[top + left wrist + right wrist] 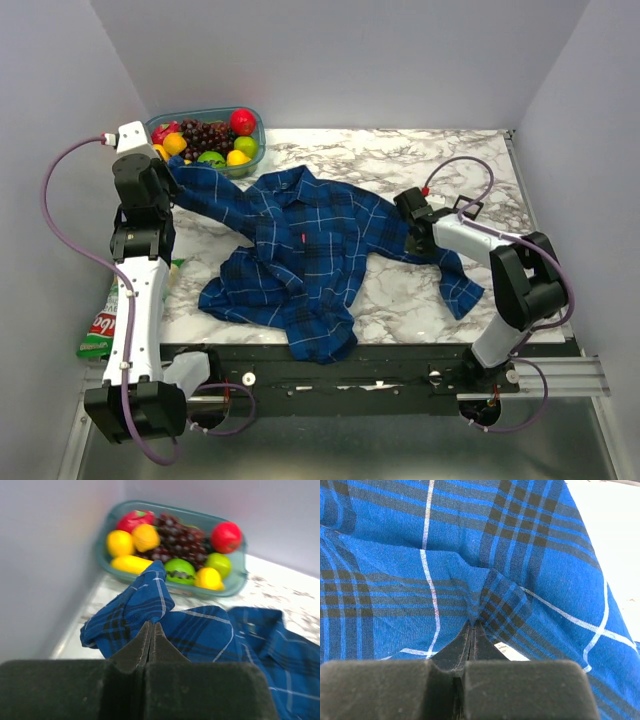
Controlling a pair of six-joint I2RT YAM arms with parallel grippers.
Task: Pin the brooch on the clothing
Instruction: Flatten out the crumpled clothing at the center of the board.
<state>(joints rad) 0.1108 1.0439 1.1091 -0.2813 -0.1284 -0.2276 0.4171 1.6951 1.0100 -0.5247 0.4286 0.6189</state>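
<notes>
The clothing (300, 250), a blue plaid shirt, lies rumpled across the marble table (400, 300). A tiny red brooch (303, 238) sits on the shirt's front near the button line. My left gripper (172, 172) is at the far left beside the fruit tub, shut on the end of the shirt's left sleeve (150, 595), which rises off the table. My right gripper (408, 208) is over the middle of the right sleeve, shut on a puckered fold of the plaid cloth (485, 587). In the wrist views both pairs of jaws meet, with fabric bunched at the tips of the left gripper (151, 625) and of the right gripper (475, 624).
A teal tub (252, 150) of plastic fruit stands at the back left, just behind the left gripper. A green and red snack bag (100, 325) lies on the table's front left corner. Grey walls close in on three sides. The shirt's right sleeve (455, 285) trails toward the right arm's base.
</notes>
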